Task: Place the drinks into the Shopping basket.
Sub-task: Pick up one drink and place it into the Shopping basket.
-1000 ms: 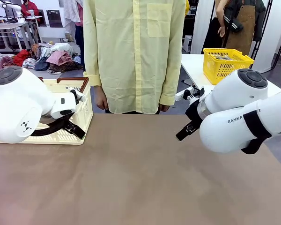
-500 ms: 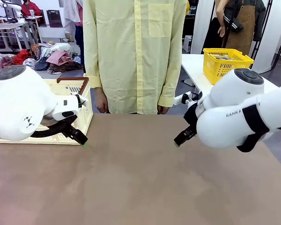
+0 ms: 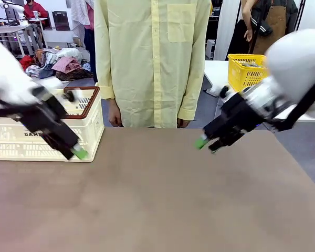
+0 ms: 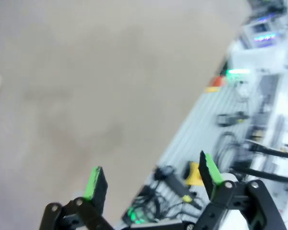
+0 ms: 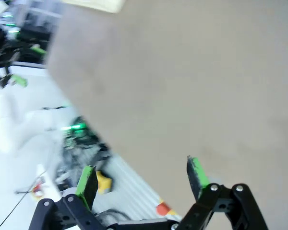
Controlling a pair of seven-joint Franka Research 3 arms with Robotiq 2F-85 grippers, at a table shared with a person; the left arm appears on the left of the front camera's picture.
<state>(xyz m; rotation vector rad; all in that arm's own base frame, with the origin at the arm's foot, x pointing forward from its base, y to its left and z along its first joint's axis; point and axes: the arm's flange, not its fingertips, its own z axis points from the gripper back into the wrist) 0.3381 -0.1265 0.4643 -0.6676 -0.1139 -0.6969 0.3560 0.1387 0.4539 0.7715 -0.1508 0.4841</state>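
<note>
The drinks are out of view. The Shopping basket [image 3: 89, 127], cream-white and slotted with a dark brown rim, stands at the table's far left. My left gripper [image 3: 76, 151] hangs blurred in front of the basket's near side, pointing down and to the right. In the left wrist view the left gripper [image 4: 151, 176] is open, with nothing held between its green pads. My right gripper [image 3: 207, 144] hovers over the table's far right part, below the person's cuff. In the right wrist view the right gripper [image 5: 143, 176] is open too and holds nothing.
A person in a pale yellow shirt [image 3: 152, 58] stands at the far edge, hands hanging by the sides. A bright yellow mesh basket [image 3: 248, 72] sits on another table at the back right. The brown tabletop [image 3: 157, 199] lies bare across the middle and front.
Both arms have swung out of their folded pose; the big white joints have moved away from the middle. Both grippers now reach out over the table, blurred by motion, and have stayed open.
</note>
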